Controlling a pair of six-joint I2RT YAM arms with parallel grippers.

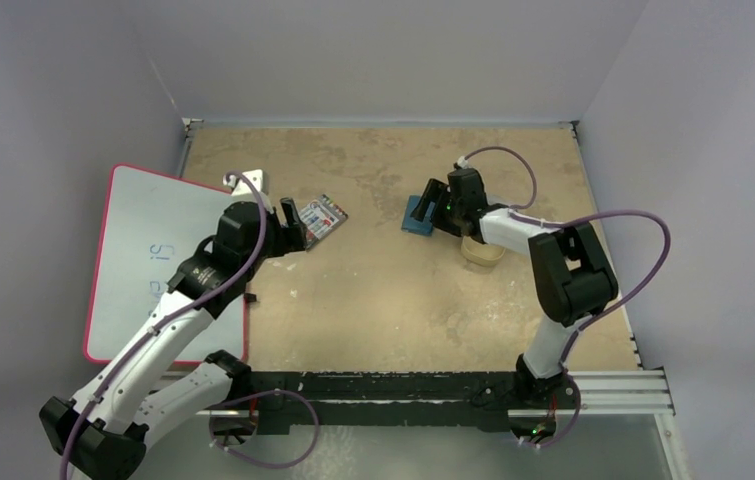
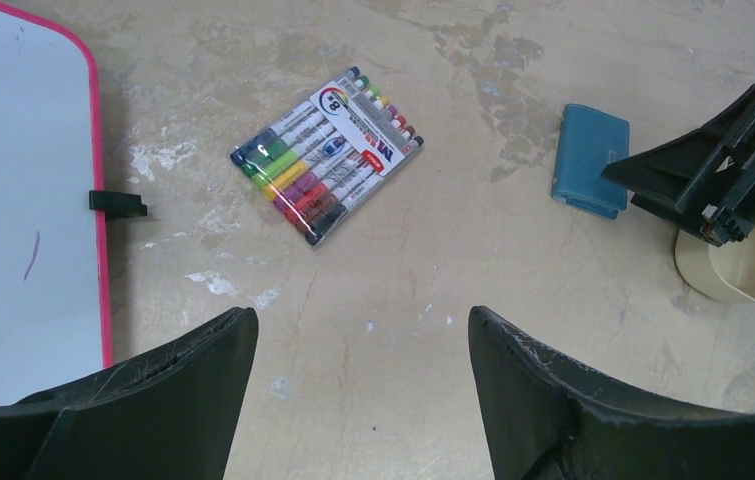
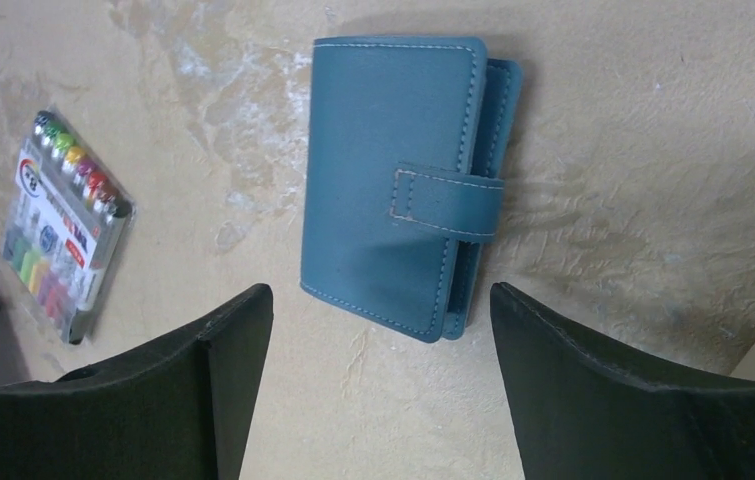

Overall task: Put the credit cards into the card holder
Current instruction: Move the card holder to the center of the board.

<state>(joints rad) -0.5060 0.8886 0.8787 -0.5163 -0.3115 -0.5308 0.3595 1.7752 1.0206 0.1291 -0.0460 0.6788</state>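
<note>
The card holder (image 3: 393, 180) is a teal-blue wallet lying closed on the table, with its strap tab fastened. It also shows in the top view (image 1: 416, 215) and in the left wrist view (image 2: 591, 158). My right gripper (image 3: 381, 305) is open and empty, and it hovers just short of the wallet's near edge; in the top view it (image 1: 434, 203) is right beside the wallet. My left gripper (image 2: 363, 325) is open and empty over bare table, near the marker pack; it also shows in the top view (image 1: 293, 222). No credit cards are in view.
A flat pack of coloured markers (image 1: 323, 218) lies left of centre, also seen in the left wrist view (image 2: 325, 155). A shallow tan tray (image 1: 481, 252) sits under the right arm, mostly hidden. A red-edged whiteboard (image 1: 153, 260) lies at the left. Walls enclose the table.
</note>
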